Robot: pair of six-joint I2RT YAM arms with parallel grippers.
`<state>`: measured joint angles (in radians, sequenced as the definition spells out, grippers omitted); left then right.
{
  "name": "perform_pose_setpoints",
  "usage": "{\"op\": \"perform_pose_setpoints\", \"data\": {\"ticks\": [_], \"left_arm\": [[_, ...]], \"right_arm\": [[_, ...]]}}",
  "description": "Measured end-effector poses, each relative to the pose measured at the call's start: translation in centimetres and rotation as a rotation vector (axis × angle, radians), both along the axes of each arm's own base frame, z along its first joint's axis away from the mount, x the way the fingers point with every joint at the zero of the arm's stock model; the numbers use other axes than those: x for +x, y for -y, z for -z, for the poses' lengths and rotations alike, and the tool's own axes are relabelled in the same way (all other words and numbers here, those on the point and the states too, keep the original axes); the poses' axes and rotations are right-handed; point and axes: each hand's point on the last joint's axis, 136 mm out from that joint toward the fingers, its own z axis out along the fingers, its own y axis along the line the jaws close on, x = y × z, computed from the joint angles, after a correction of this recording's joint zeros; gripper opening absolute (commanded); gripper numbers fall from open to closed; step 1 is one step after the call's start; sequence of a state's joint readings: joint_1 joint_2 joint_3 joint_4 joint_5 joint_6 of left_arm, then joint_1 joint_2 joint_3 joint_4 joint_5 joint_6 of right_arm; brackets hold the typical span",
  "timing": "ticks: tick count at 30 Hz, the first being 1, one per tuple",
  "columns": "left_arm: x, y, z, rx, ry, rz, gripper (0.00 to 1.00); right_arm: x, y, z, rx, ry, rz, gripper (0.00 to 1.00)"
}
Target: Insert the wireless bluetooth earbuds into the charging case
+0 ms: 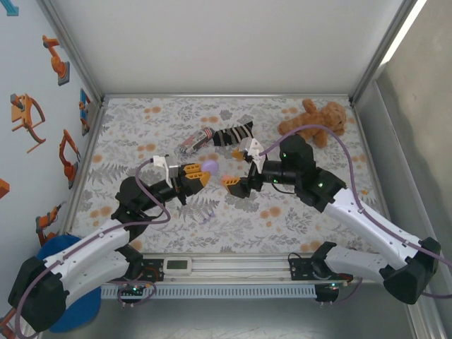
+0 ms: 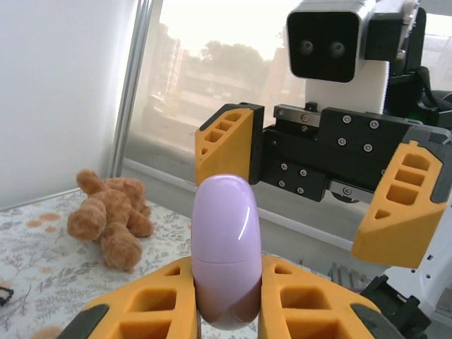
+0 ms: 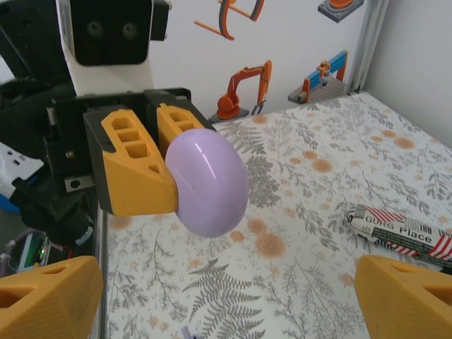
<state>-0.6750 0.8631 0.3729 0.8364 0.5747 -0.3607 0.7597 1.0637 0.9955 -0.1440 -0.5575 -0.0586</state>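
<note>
My left gripper point(image 1: 201, 171) is shut on the pale purple charging case point(image 1: 210, 166), held above the middle of the table. In the left wrist view the case point(image 2: 226, 247) stands upright between the orange fingers, its lid closed. My right gripper point(image 1: 233, 168) faces the case from the right, open, a short gap away and touching nothing. In the right wrist view the case point(image 3: 208, 183) juts out past the left fingers point(image 3: 134, 169), with my right fingertips point(image 3: 49, 300) spread wide at the bottom corners. A tiny purple earbud point(image 1: 205, 219) lies on the table below the grippers.
A brown teddy bear point(image 1: 314, 121) lies at the back right. A black and white striped sock point(image 1: 233, 134) and a striped packet point(image 1: 194, 141) lie behind the grippers. Metal frame posts and walls bound the floral table point(image 1: 141, 141).
</note>
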Motion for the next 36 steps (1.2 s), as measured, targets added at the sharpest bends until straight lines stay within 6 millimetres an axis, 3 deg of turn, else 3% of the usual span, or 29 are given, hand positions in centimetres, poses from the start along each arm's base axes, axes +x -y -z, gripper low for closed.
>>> {"op": "perform_pose_setpoints", "data": {"ticks": [5,19,36], "left_arm": [[-0.4,0.1,-0.4,-0.007,0.026,0.008,0.00],[-1.0,0.0,-0.9,-0.010,0.067,0.010,0.00],[-0.9,0.2,-0.6,0.001,0.067,0.007,0.00]], "right_arm": [[0.4,-0.5,-0.7,0.046,-0.044,0.014,0.89],[1.9,-1.9,0.4,0.056,-0.150,0.034,0.84],[2.5,-2.1,-0.7,0.069,-0.140,0.054,0.83]]}}
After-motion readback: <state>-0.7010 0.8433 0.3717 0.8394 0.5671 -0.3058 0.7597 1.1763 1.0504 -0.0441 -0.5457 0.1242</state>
